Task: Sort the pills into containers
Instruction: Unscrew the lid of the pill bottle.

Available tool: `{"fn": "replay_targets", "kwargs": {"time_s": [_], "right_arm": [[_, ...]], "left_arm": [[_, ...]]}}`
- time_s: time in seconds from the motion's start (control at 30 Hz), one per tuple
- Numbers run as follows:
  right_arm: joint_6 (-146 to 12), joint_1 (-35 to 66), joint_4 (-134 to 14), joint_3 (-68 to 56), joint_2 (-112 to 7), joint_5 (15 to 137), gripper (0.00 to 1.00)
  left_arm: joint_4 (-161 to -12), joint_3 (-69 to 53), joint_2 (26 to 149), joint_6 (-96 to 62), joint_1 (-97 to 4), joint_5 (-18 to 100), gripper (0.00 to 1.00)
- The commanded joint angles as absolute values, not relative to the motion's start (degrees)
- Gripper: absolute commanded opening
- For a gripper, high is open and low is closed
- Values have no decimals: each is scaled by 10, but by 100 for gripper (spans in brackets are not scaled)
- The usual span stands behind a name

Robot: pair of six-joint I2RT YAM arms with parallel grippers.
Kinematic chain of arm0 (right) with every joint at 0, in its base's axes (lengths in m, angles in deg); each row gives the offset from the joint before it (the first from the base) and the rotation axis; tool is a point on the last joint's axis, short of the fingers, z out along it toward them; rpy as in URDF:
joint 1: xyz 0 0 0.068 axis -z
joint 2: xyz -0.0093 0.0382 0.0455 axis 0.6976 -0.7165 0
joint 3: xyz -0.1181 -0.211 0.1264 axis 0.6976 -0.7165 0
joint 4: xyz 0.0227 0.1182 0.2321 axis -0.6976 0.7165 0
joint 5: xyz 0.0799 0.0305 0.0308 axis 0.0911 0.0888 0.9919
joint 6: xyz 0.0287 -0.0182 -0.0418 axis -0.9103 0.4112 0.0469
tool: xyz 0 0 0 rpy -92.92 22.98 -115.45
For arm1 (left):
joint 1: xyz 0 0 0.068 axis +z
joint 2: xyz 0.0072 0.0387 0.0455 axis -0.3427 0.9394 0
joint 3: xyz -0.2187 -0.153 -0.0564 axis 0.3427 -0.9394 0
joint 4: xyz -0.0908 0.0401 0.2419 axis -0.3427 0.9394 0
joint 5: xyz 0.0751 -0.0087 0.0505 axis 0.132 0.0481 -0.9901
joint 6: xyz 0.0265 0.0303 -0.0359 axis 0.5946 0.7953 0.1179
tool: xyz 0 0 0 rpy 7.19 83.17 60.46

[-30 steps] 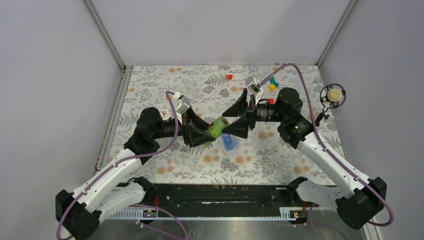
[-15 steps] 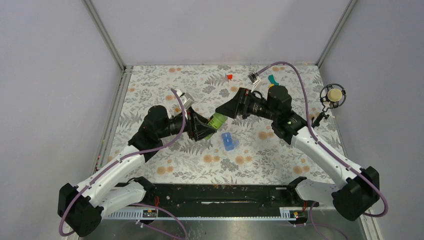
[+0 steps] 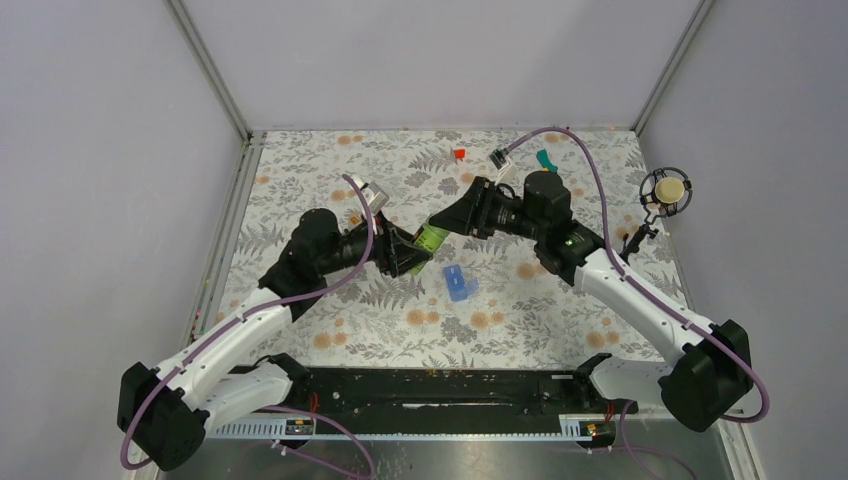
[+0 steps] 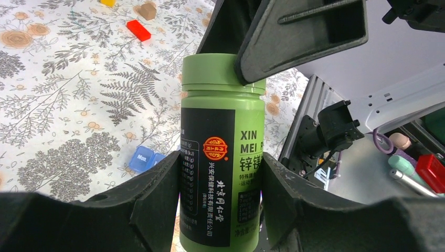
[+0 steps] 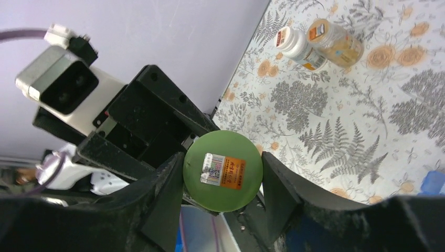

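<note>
1. Tabletop [image 3: 330, 330]: floral-patterned sheet, carries all loose items.

2. Left gripper [image 3: 408, 252]: clamped on the body of item 3, one finger [image 4: 157, 194] on each side of the label. It is held off the tabletop.

3. Bottle [image 3: 432, 240]: green, with a black label. It is tilted in the top view and spans the gap between the two grippers. Its body sits in the left gripper and its cap end points to the right gripper.

4. Cap [image 5: 223, 170]: green and round, with a small sticker on top. It is on the bottle.

5. Right gripper [image 3: 447, 220]: fingers stand on either side of the cap. In the right wrist view both inner faces sit against its rim, so it is closed on the cap.

6. Pill box [image 3: 459, 283]: translucent blue, lying flat on the tabletop. It is near both grippers, on the side toward the arm bases and a little right of the bottle. Neither gripper touches it. One compartment reads "Mon" in the left wrist view [image 4: 142, 157].

7. Red block [image 3: 459, 154]: at the far edge of the tabletop, well apart from the pill box.

8. Teal piece [image 3: 545, 160]: far right, beside the right arm's cable.

9. Two small bottles [image 5: 315, 39]: standing side by side on the tabletop, seen in the right wrist view only.
</note>
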State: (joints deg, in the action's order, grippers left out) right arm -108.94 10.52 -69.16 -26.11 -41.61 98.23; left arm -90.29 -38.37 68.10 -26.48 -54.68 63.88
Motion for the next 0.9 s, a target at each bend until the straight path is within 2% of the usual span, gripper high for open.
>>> {"fn": "replay_targets", "kwargs": {"time_s": [0.0, 0.1, 0.23, 0.4, 0.43, 0.5, 0.53, 0.7, 0.87], "right_arm": [[-973, 113, -720, -259, -382, 1038, 31], [-896, 142, -749, -281, -371, 1128, 31], [-884, 170, -839, -310, -371, 1283, 30], [-883, 177, -845, -307, -372, 1348, 24], [-880, 177, -844, -307, -370, 1343, 29], [-867, 177, -808, -307, -360, 1245, 82], [-869, 177, -794, -307, -354, 1177, 97], [-1026, 161, -779, -312, -368, 1031, 99], [-1096, 116, -783, -322, -360, 946, 100]], "left_arm": [[-910, -351, 682, -286, -528, 661, 0], [-914, -351, 688, -303, -511, 735, 0], [-942, -352, 698, -327, -506, 836, 0], [-1002, -365, 694, -358, -505, 892, 0], [-1007, -367, 692, -359, -505, 894, 0], [-1004, -366, 690, -351, -505, 882, 0], [-995, -365, 689, -344, -506, 870, 0], [-975, -368, 679, -298, -506, 795, 0], [-960, -363, 681, -283, -506, 747, 0]]}}
